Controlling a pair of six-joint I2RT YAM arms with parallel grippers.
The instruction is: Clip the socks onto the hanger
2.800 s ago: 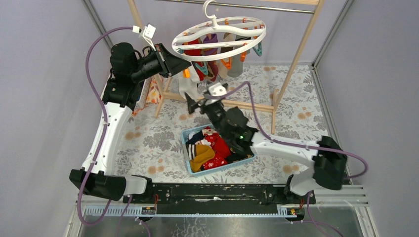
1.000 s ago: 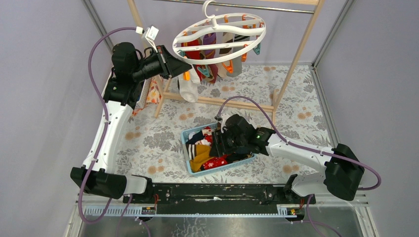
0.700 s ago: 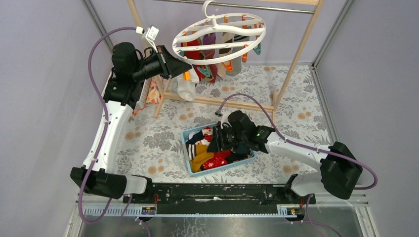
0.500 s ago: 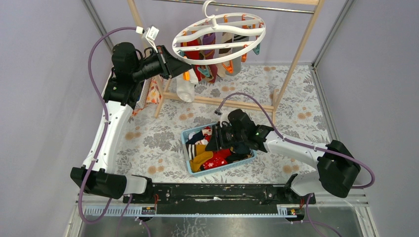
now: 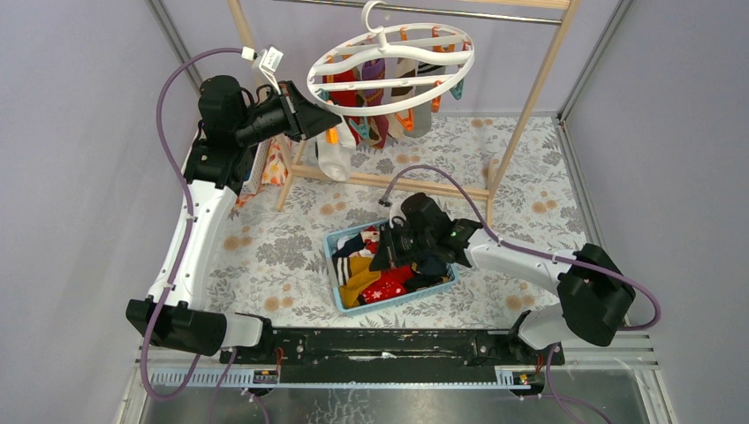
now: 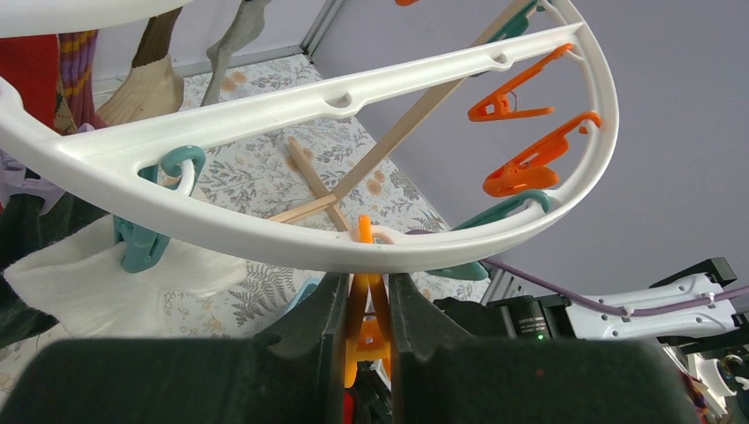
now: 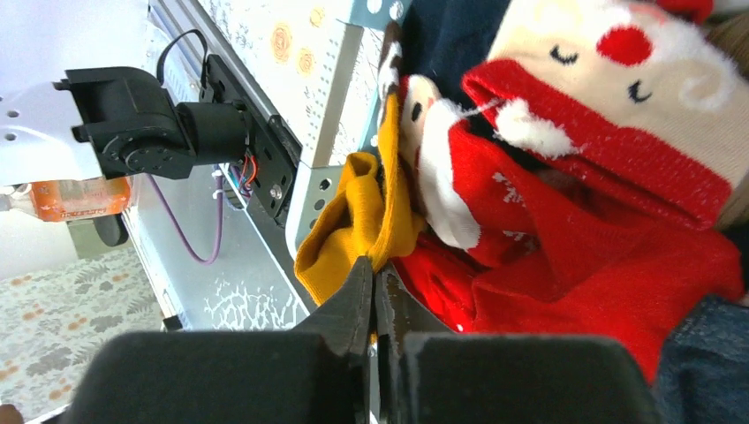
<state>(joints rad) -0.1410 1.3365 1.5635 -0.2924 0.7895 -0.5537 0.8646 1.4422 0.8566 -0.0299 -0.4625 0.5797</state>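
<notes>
- While the left gripper (image 6: 364, 296) is up at the hanger (image 5: 391, 69), the right gripper (image 7: 374, 287) is down in the blue bin (image 5: 338, 297), so the two arms are well apart.
- Left wrist view: the fingers (image 6: 325, 311) sit on either side of an orange clip (image 6: 359, 305) that hangs off the near rim of the white ring. The jaws are narrow and squeezed right onto that clip.
- A couple of free orange clips (image 6: 530, 164) dangle off the far rim, and a white sock (image 6: 93, 284) hangs just below a teal clip (image 6: 141, 249) on the left.
- From the top camera, the hanger is hooked over the bar of the wooden frame (image 5: 533, 97) at the back of the floral table cover (image 5: 265, 252). A bunch of socks (image 5: 389, 99) are already clipped under it: red, purple, beige, grey.
- Right wrist view: the jaws are pretty much together, with only a sliver of gap. The tips are pinched on the lower edge of the mustard sock (image 7: 349, 231).
- That mustard sock lies draped over the bin's edge. Right beside it are a red sock with white bits (image 7: 565, 243) and a Santa-face sock (image 7: 618, 53), with something navy at the top.
- The rest of the loose pile (image 5: 378, 281) is in the bin, near the middle of the table.
</notes>
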